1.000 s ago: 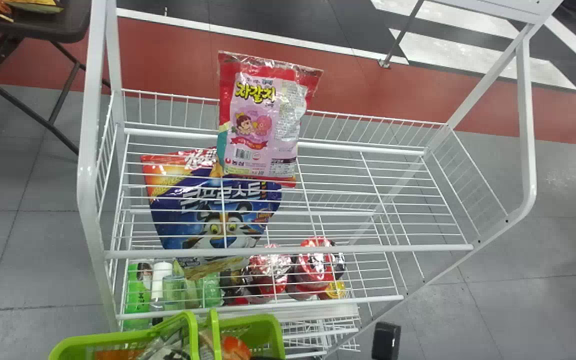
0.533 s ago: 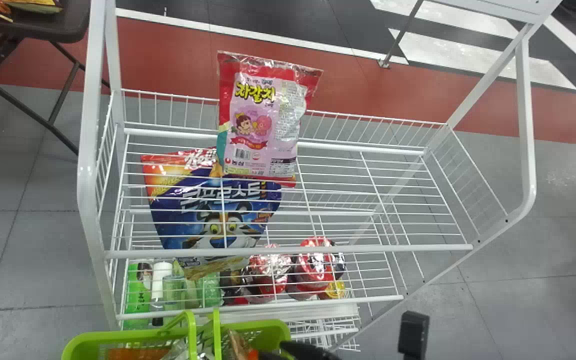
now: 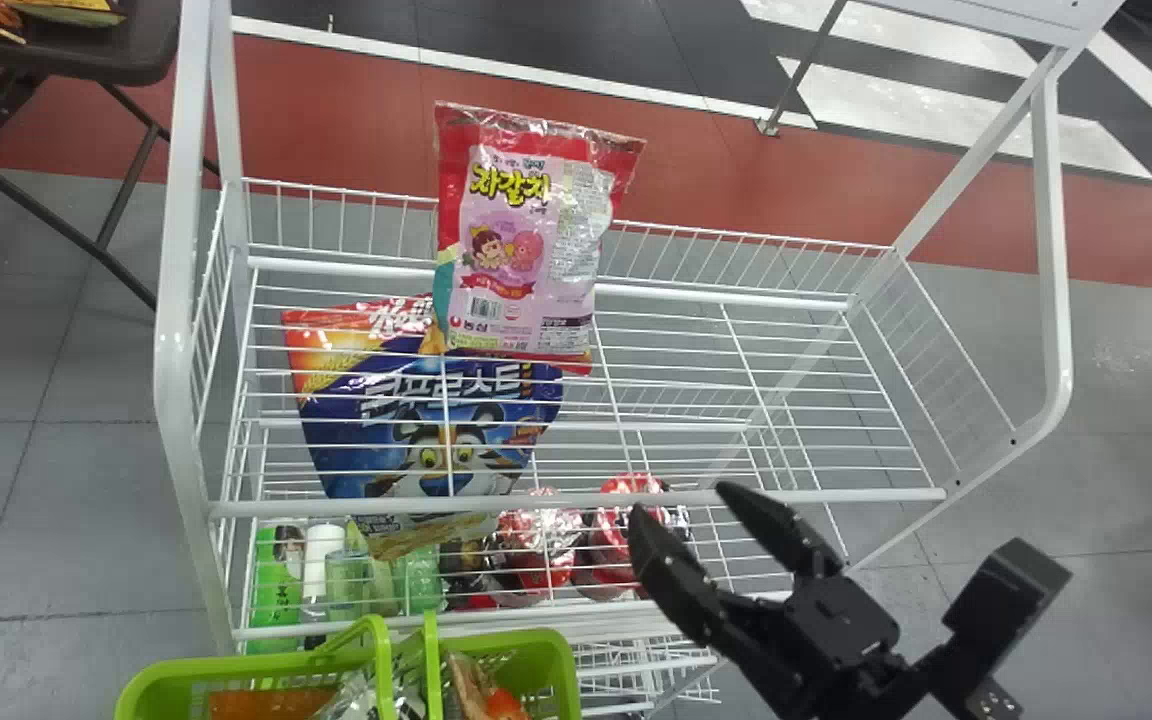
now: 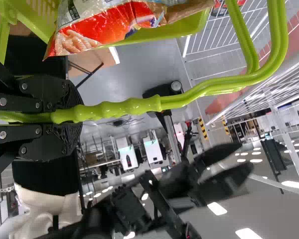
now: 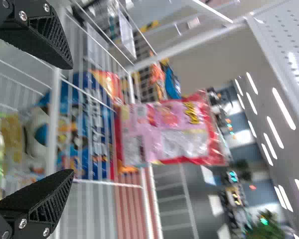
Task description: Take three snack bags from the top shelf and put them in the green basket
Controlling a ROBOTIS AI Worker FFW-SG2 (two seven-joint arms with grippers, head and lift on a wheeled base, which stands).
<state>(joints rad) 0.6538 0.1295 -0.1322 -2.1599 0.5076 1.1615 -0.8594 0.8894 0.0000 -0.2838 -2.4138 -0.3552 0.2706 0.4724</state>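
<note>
A pink-and-red snack bag stands upright against the back rail of the top shelf; the right wrist view shows the same bag beyond the fingertips. My right gripper is at the shelf's front edge, right of and nearer than the bag; in its wrist view the gripper is open and holds nothing. In the left wrist view my left gripper is shut on the green handles of the basket. The green basket, below the shelf's front left, holds several packages, among them an orange-red bag.
Seen through the top wires, a blue cereal bag leans on a lower level, with red packs and green bottles near it. White posts frame the shelf's sides. A dark table stands at the far left.
My right gripper has come up into the head view from the bottom edge, toward the shelf's front. The basket has shifted slightly. The pink bag has stayed put.
</note>
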